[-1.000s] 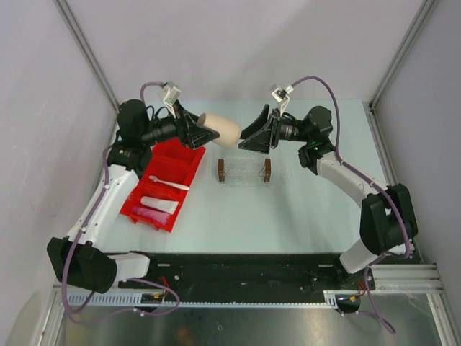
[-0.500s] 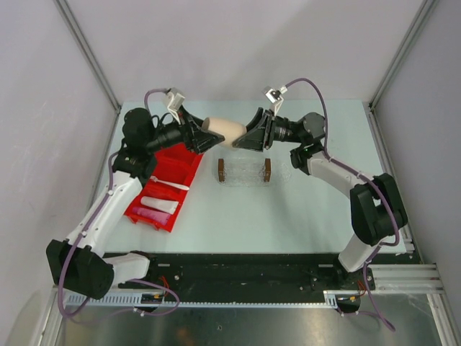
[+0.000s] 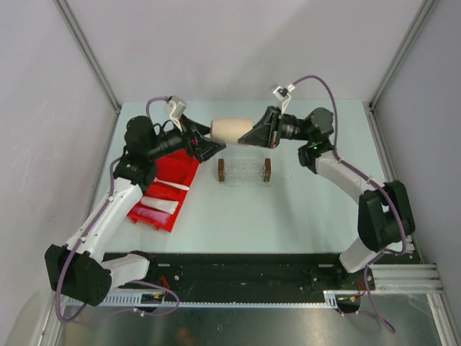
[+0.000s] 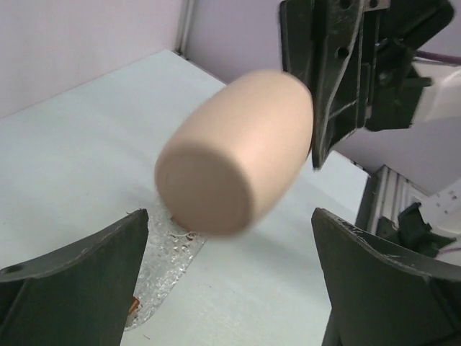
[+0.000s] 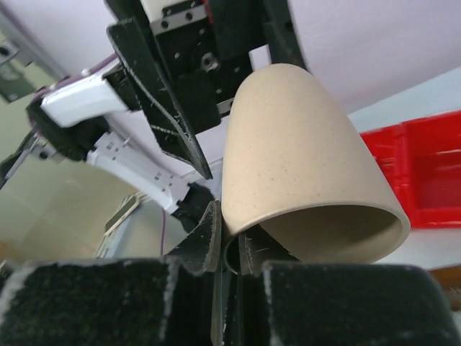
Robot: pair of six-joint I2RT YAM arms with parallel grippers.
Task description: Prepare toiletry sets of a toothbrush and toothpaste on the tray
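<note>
Hidden or unclear: the tan cup (image 3: 229, 130) is smeared by blur in the left wrist view, and its open mouth shows only from the right wrist. The clear floor of the tray (image 3: 245, 174) nearly vanishes against the pale surface (image 3: 302, 209). From the left wrist only a long strip of the tray peeks out under the cup. The pink tube (image 3: 146, 214) is partly covered by the white tube (image 3: 159, 205) and the bin wall. The head of the toothbrush (image 3: 170, 185) is too small to make out.
Materials and shapes: the cup is matte, speckled and tapered, with a flat closed base and a thin rim. The tray is shallow, rectangular, dimpled clear plastic with dark brown blocks (image 3: 221, 170) at its short ends. The red bin (image 3: 173, 160) is glossy plastic with dividers. The toothbrush is a thin white stick, and the tubes are flat.
Counts: one cup, one tray, two blocks, one bin, one toothbrush, two tubes, two hands.
Left hand (image 3: 209, 144): fingers spread wide, gripping nothing, one on each side of the cup's base.
Right hand (image 3: 245, 137): fingers pressed together on the cup's rim wall, carrying the cup on its side in the air, toward the far edge of the surface.
Task things: the tray sits near the middle of the surface. The toothbrush lies crosswise in the bin toward the left edge, and both tubes lie in the bin's nearest compartment, apart from the tray.
</note>
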